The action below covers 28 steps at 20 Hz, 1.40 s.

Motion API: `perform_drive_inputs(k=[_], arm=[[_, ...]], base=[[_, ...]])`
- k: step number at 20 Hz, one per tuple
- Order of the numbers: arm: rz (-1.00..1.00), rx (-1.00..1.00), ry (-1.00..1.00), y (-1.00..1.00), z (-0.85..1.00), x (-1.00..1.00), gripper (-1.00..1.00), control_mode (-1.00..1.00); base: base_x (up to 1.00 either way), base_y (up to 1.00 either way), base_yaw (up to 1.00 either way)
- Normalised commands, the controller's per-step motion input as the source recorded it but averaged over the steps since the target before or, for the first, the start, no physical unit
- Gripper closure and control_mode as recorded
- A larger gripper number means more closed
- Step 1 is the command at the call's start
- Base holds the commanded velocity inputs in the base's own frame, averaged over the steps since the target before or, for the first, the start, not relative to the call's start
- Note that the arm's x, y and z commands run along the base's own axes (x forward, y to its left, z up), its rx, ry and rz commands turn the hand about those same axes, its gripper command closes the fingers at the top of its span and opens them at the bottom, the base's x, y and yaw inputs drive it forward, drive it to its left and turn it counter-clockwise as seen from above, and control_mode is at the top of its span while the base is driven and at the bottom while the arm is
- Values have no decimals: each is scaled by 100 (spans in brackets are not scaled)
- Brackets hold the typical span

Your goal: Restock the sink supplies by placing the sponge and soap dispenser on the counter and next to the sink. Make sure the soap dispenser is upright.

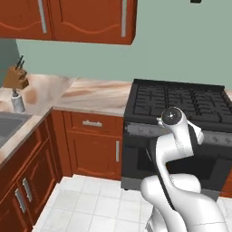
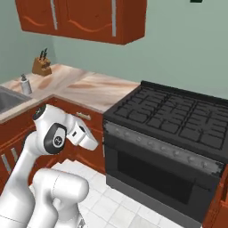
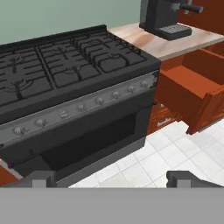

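The soap dispenser (image 1: pixel 18 103) (image 2: pixel 26 85), a whitish bottle with a grey pump top, stands upright on the beige counter (image 1: pixel 95 96) beside the dark sink (image 1: pixel 10 123) (image 2: pixel 6 100). The sponge is out of view. My gripper (image 3: pixel 112 178) is open with nothing between its fingertips (image 3: pixel 43 177), which stand far apart. It hangs low in front of the black stove (image 3: pixel 65 65), well to the right of the sink. In the right base view the folded arm (image 2: pixel 55 133) holds the hand in front of the corner cabinets.
A knife block (image 1: pixel 17 77) (image 2: pixel 41 65) sits behind the dispenser. The stove (image 1: pixel 181 102) (image 2: pixel 173 116) fills the middle. A coffee machine (image 3: pixel 168 17) stands on the counter right of the stove, above an open wooden drawer (image 3: pixel 192 87). White floor tiles (image 1: pixel 90 204) lie below.
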Motion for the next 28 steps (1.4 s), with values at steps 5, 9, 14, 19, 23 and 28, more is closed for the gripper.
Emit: perform_drive_inputs(k=[5,9,14,19,23,28], arm=[[0,0,0,0,0,0,-100,100],[0,0,0,0,0,0,-100,100],[0,0,0,0,0,0,-100,100],[0,0,0,0,0,0,-100,100],[0,0,0,0,0,0,-100,100],[0,0,0,0,0,0,-100,100]], base=[[-31,-66,-38],[-12,-75,-28],[33,-95,-14],[23,-96,-1],[0,-59,0],[26,-8,5]])
